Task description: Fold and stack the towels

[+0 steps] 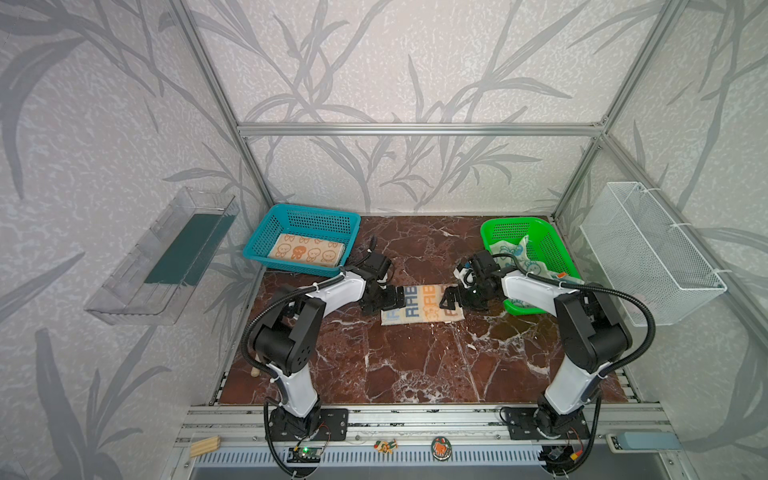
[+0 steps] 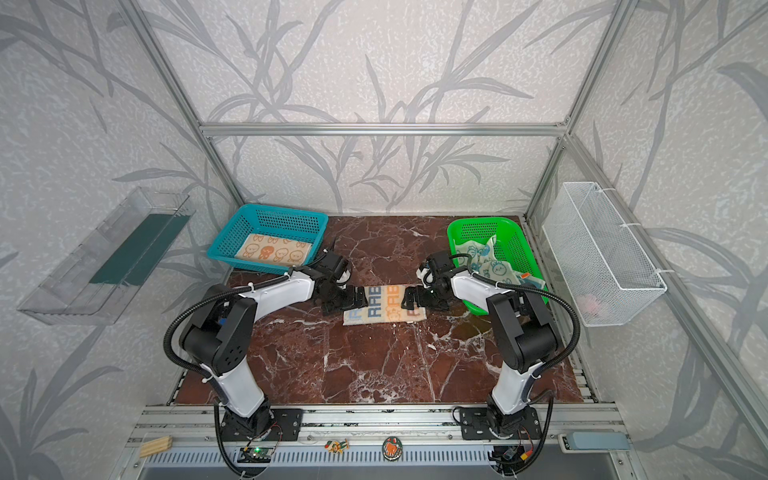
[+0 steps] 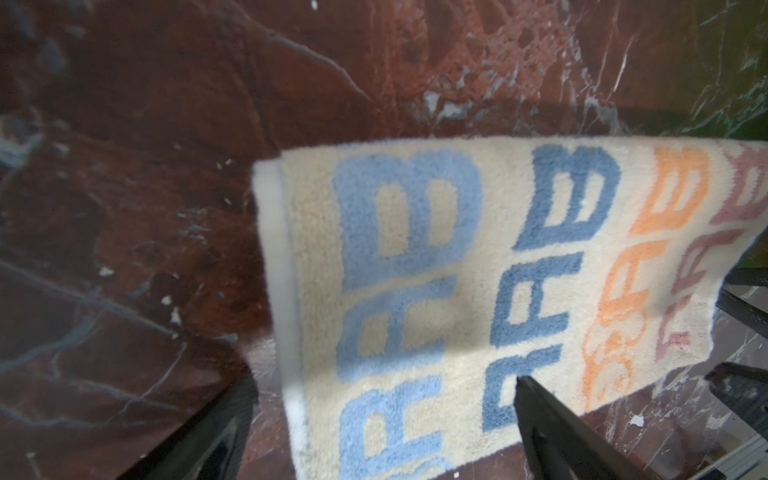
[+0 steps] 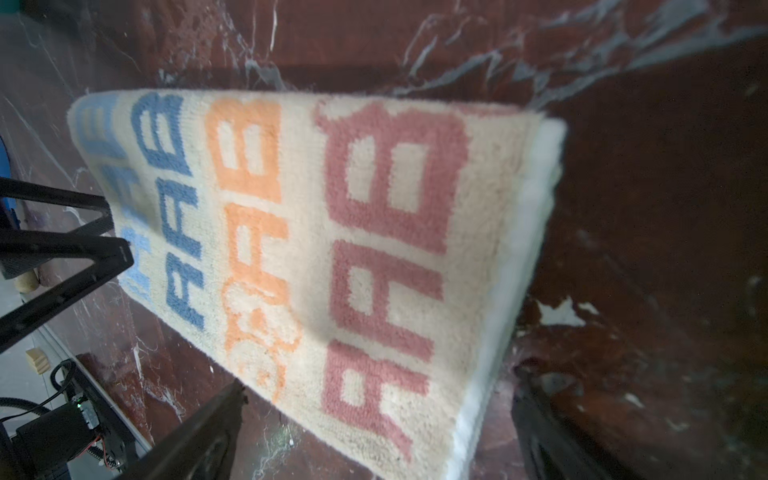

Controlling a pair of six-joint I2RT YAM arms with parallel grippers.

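Item: striped towel (image 1: pixel 422 305), cream terry with "RAB" lettering in light blue, dark blue, orange and dusty pink. It lies flat on the marble tabletop (image 1: pixel 415 365), mid-table, between the two baskets and touching neither. It is folded, and stacked layers show at its pink-lettered short end in the right wrist view. Left gripper (image 1: pixel 397 300): jaws spread wide and holding nothing, set at the towel's blue-lettered short end. In the left wrist view one of its fingers (image 3: pixel 548 432) overlaps the cloth and the other stands over bare marble just beyond the hem. Contact with the cloth cannot be told. Right gripper (image 1: pixel 448 300): jaws likewise wide apart and empty, set at the opposite, pink-lettered end, with the towel's end lying between its fingers (image 4: pixel 199 424) in the right wrist view. The two grippers face each other across the towel's length. Orange-bunny towel (image 1: pixel 306 251): folded flat inside the blue basket (image 1: pixel 266 232), far left of the table, apart from both grippers. Blue-bunny towel (image 1: pixel 513 251): crumpled in the green basket (image 1: pixel 544 241), far right, behind the right arm.
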